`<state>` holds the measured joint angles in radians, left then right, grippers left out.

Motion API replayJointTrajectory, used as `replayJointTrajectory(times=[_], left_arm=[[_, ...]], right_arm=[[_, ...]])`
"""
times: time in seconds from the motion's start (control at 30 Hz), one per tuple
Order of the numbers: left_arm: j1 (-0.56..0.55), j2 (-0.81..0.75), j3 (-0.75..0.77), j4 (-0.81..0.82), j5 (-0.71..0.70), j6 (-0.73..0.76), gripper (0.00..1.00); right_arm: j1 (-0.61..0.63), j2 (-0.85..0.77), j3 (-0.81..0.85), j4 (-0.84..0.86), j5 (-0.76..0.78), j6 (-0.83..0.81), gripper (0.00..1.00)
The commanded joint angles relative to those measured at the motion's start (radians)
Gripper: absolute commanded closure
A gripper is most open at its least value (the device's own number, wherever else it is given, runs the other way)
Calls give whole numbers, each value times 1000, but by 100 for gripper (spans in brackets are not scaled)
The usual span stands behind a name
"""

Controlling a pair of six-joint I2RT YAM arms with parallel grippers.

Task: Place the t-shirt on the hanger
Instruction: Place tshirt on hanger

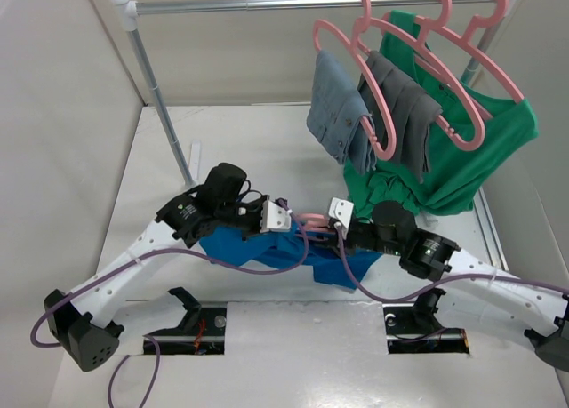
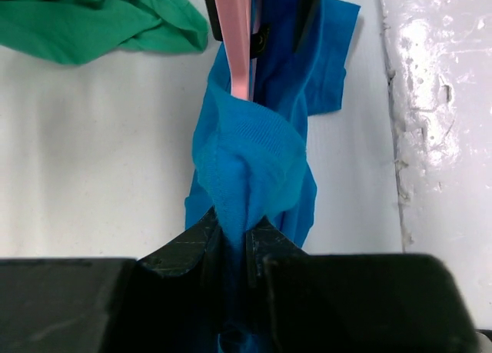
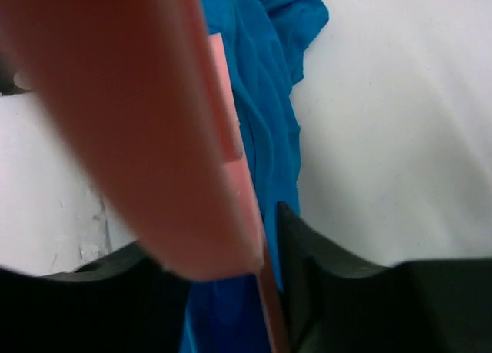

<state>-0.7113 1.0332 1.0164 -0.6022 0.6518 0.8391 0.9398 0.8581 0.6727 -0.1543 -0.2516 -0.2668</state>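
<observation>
The bright blue t-shirt (image 1: 267,246) lies bunched on the white table between my two grippers. My left gripper (image 1: 283,218) is shut on a fold of the t-shirt (image 2: 250,157), the cloth pinched between its fingers. My right gripper (image 1: 331,220) faces it and is closing on the pink hanger (image 1: 311,220). In the right wrist view the hanger (image 3: 161,138) fills the frame, blurred and close, with the t-shirt (image 3: 265,99) behind it. In the left wrist view the hanger (image 2: 234,38) runs into the blue cloth.
A metal clothes rail (image 1: 302,4) stands at the back. It carries pink hangers with a grey-blue denim garment (image 1: 338,110), a dark grey garment (image 1: 404,115) and a large green shirt (image 1: 462,159) hanging down to the table beside my right arm.
</observation>
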Motion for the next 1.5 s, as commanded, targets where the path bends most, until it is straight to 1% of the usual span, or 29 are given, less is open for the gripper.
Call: replayJointTrajectory(times=[0.0, 0.07, 0.1, 0.17, 0.2, 0.23, 0.37, 0.47, 0.5, 0.53, 0.57, 0.6, 0.63, 0.67, 0.73, 0.77, 0.83, 0.93, 0.97, 1.0, 1.03, 1.23, 1.3, 1.37, 1.4, 1.43, 1.47], left_arm=[[-1, -10, 60, 48, 71, -20, 100], [-1, -10, 60, 48, 91, -31, 100], [-1, -10, 70, 48, 91, -40, 100], [-1, -10, 79, 48, 100, -40, 100], [-1, -10, 79, 38, 91, -40, 100], [-1, -10, 91, 22, 82, -31, 100], [30, 24, 114, -18, 13, 18, 100], [119, 51, 137, -27, -14, 61, 100], [156, 79, 155, -27, -5, 74, 100], [236, 96, 168, -27, 35, 84, 100], [275, 114, 184, -45, 60, 113, 96], [312, 157, 223, -62, 81, 136, 89], [366, 175, 241, -77, 97, 155, 80], [384, 192, 257, -87, 106, 167, 66], [414, 226, 295, -108, 117, 190, 58], [423, 226, 295, -108, 127, 190, 45], [437, 226, 307, -84, 128, 171, 32], [467, 217, 307, -103, 147, 185, 0], [476, 208, 307, -135, 163, 257, 0], [477, 208, 307, -169, 186, 287, 0], [477, 197, 298, -223, 196, 307, 0], [477, 188, 226, -352, 206, 406, 0], [477, 188, 171, -352, 206, 422, 0], [492, 166, 145, -315, 219, 410, 0], [510, 148, 124, -245, 242, 343, 0], [532, 93, 107, -191, 270, 287, 0], [586, 56, 85, -124, 313, 222, 0]], right_arm=[[7, -33, 21, 21, -17, 12, 54], [7, -42, -2, 21, 17, 32, 62], [7, -42, -2, 21, 43, 32, 73], [7, -53, -2, 21, 52, 41, 84], [7, -63, -2, 7, 67, 41, 94], [7, -64, -2, -4, 68, 41, 100], [7, -157, 17, -98, 78, 81, 100], [7, -203, 27, -171, 109, 124, 100], [7, -226, 53, -226, 118, 142, 100], [7, -226, 63, -252, 135, 143, 100], [7, -240, 77, -278, 146, 158, 100], [7, -240, 105, -327, 146, 158, 100], [7, -240, 119, -349, 159, 169, 100], [7, -240, 132, -367, 172, 169, 100], [7, -240, 166, -404, 172, 181, 100], [7, -231, 177, -404, 172, 181, 100], [7, -219, 205, -416, 172, 190, 100], [7, -189, 231, -445, 184, 190, 100], [7, -179, 243, -445, 184, 201, 100], [7, -179, 243, -445, 184, 201, 100], [7, -165, 258, -445, 195, 210, 100], [7, -99, 350, -476, 186, 210, 100], [7, -76, 398, -487, 186, 210, 100], [7, -54, 442, -517, 198, 210, 100], [7, -41, 467, -537, 207, 210, 100], [7, -9, 520, -575, 221, 236, 100], [7, 8, 545, -588, 232, 247, 100]])
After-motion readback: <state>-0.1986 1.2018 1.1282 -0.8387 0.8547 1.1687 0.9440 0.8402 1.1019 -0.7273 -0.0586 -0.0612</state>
